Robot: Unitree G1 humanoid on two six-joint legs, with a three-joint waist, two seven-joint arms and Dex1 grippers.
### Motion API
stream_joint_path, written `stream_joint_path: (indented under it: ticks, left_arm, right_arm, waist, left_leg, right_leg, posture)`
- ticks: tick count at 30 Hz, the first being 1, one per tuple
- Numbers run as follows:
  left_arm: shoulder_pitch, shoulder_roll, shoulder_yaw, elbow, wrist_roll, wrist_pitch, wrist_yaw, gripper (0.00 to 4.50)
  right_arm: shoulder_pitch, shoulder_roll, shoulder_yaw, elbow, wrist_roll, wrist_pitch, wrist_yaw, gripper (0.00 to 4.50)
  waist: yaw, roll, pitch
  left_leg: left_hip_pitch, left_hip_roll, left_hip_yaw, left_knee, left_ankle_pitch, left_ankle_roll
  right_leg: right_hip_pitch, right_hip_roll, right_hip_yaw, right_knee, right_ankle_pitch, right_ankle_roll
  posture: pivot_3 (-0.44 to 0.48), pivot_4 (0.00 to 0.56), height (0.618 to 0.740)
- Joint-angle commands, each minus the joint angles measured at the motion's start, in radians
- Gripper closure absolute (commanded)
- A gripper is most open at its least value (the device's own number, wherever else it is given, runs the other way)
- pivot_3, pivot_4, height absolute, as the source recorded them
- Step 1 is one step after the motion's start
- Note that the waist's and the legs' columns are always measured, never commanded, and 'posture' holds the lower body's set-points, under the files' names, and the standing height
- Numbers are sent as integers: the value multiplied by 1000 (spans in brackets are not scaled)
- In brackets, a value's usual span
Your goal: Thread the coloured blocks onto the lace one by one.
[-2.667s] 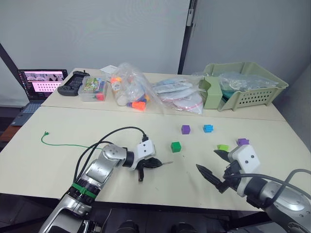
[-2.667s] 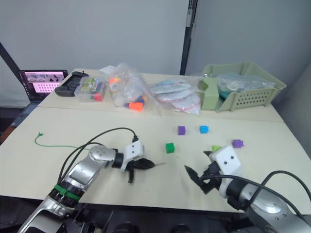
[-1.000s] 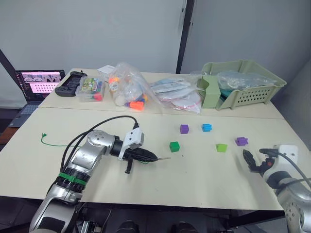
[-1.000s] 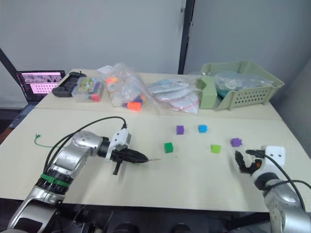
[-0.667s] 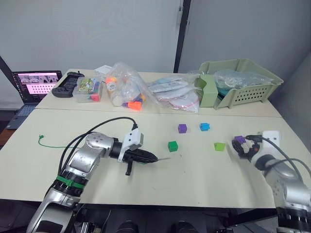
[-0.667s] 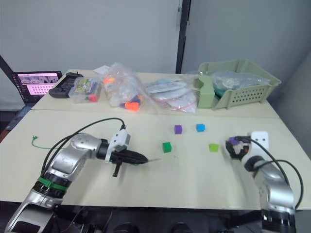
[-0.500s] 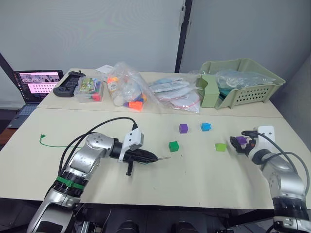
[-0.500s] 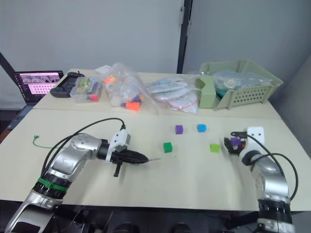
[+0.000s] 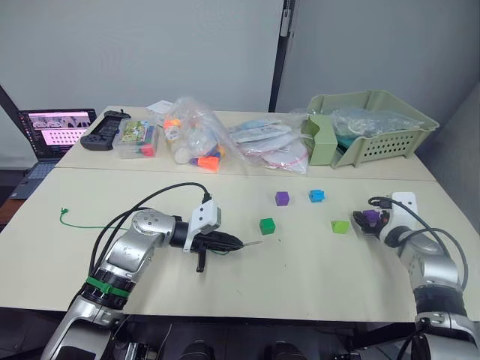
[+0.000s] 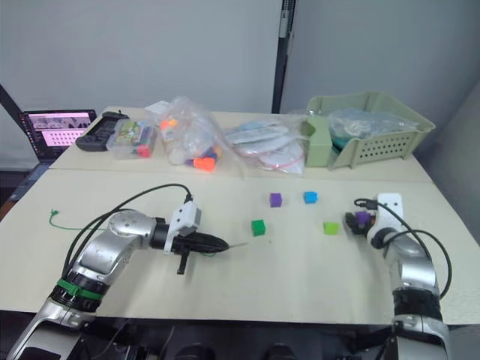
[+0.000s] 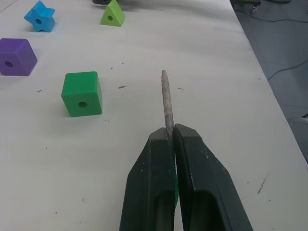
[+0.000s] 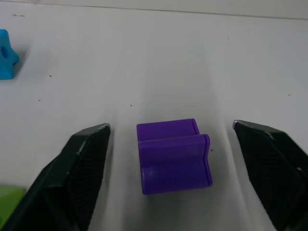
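My left gripper point(image 9: 238, 242) is shut on the lace's pale stiff tip point(image 11: 166, 98), which sticks out toward the dark green block point(image 9: 267, 226). The thin green lace point(image 9: 82, 223) trails left across the table to its knotted end. A purple block point(image 9: 282, 198) and a blue block point(image 9: 316, 196) lie farther back, and a lime green block point(image 9: 340, 226) lies to the right. At the table's right side my right gripper point(image 12: 171, 129) is open and straddles a second purple block point(image 12: 173, 156), with a gap on each side between the block and the fingers point(image 12: 82, 168).
Along the back of the table stand a laptop point(image 9: 64, 127), a black controller point(image 9: 105, 136), a clear box point(image 9: 140, 139), several plastic bags point(image 9: 225, 142) and a green basket point(image 9: 375, 124). The table's right edge point(image 9: 457, 225) is close behind my right gripper.
My right arm has swung out to the right and up the table, and its open gripper now sits around the purple block. My left gripper still holds the lace tip, hardly moved.
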Motion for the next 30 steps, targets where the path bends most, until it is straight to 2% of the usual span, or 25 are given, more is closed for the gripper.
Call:
stream_joint_path:
  ticks: [1, 4, 6, 8, 15, 19, 22, 24, 30]
  left_arm:
    - [-5, 0, 11, -34, -7, -15, 10, 4500]
    - [-3, -2, 9, -34, -7, -17, 14, 4500]
    - [-2, -3, 7, -34, -8, -17, 14, 4500]
    - [-2, -4, 3, -33, -7, -18, 11, 4500]
    - [-1, -14, -19, 4, 5, -46, -6, 4500]
    - [-4, -21, -30, 27, 6, -61, -18, 4500]
    - [-26, -40, -57, 92, 24, -98, -44, 4500]
    - [-33, -45, -62, 115, 27, -111, -56, 4500]
    - [-35, -42, -59, 129, 35, -126, -77, 4500]
  right_arm:
    - [-28, -19, -22, 26, 6, -33, 12, 1862]
    - [-29, -17, -31, 33, 13, -64, 21, 2953]
    - [-7, -24, -27, -6, 6, -65, 23, 3295]
    - [29, -31, -29, -86, 6, -47, 16, 3294]
    - [223, 26, -122, -761, 186, 284, -84, 3294]
    - [280, 84, -143, -961, 249, 419, -161, 3294]
    - [442, 273, -27, -1208, 287, 484, -282, 3294]
    - [507, 349, 39, -1263, 264, 486, -326, 3294]
    - [636, 414, 251, -1255, 126, 450, -401, 3294]
  waist:
    - [0, 0, 0]
    - [2, 0, 0]
    - [2, 0, 0]
    - [3, 0, 0]
    - [0, 4, 1]
    - [1, 4, 1]
    - [9, 4, 1]
    - [7, 4, 1]
    - [2, 4, 1]
  left_leg:
    - [0, 0, 0, 0, 0, 0]
    - [0, 0, 0, 0, 0, 0]
    - [0, 0, 0, 0, 0, 0]
    - [0, 0, 0, 0, 0, 0]
    - [-1, 0, 0, -1, 0, 0]
    - [0, 1, -1, -1, 0, 0]
    - [0, 1, -1, -1, 0, 0]
    - [-1, 1, -2, -2, 0, 0]
    - [-7, 0, -1, 3, 0, 0]
  right_leg:
    - [0, 0, 0, 0, 0, 0]
    - [0, 0, 0, 0, 0, 0]
    - [0, 0, 0, 0, 0, 0]
    - [0, 0, 0, 0, 0, 0]
    - [-1, 0, 0, 1, 0, 0]
    - [-1, 1, 0, 1, 0, 0]
    - [0, 1, -1, 0, 0, 0]
    - [-1, 1, -1, 0, -1, 0]
    - [-5, -1, 0, 0, 0, 1]
  posture:
    - [0, 150, 732]
    - [0, 150, 732]
    - [0, 150, 732]
    - [0, 150, 732]
    - [0, 150, 732]
    - [0, 150, 732]
    - [0, 150, 732]
    - [0, 150, 732]
    - [0, 150, 732]
